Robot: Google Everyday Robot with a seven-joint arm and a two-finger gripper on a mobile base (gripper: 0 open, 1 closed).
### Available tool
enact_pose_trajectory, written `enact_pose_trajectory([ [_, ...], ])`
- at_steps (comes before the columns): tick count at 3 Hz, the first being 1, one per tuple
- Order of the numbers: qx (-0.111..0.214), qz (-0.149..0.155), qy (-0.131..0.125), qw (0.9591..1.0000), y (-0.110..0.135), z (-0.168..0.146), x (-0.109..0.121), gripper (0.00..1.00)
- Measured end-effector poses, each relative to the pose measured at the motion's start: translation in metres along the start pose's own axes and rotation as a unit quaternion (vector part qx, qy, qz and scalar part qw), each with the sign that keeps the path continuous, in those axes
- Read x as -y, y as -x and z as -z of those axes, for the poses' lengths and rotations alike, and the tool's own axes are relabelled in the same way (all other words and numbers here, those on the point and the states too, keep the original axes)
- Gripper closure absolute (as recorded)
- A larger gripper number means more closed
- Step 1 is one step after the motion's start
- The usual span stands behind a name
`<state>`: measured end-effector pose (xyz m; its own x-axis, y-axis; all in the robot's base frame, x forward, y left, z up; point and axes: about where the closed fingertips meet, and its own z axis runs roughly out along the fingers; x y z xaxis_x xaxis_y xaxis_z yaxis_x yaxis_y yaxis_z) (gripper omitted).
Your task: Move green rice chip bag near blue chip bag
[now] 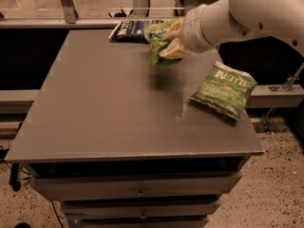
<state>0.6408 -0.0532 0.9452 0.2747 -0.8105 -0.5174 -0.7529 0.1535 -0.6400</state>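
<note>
My gripper is shut on the green rice chip bag, a crumpled light-green pouch held above the table near the far edge. The blue chip bag lies flat at the table's far edge, just left of the held pouch and partly behind it. The white arm reaches in from the upper right and hides part of the pouch.
A darker green Kettle bag lies at the table's right edge, partly overhanging it. The grey table has drawers below its front edge. A rail runs behind the table.
</note>
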Motion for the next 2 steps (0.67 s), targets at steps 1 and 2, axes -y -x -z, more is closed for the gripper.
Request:
enact_pose_trajectory([
  [1,-0.021,-0.003,-0.017,0.9996,-0.051,-0.007,0.038,1.0],
  [2,-0.038,-0.013,-0.03,0.9987,-0.094,-0.015,0.073,1.0],
])
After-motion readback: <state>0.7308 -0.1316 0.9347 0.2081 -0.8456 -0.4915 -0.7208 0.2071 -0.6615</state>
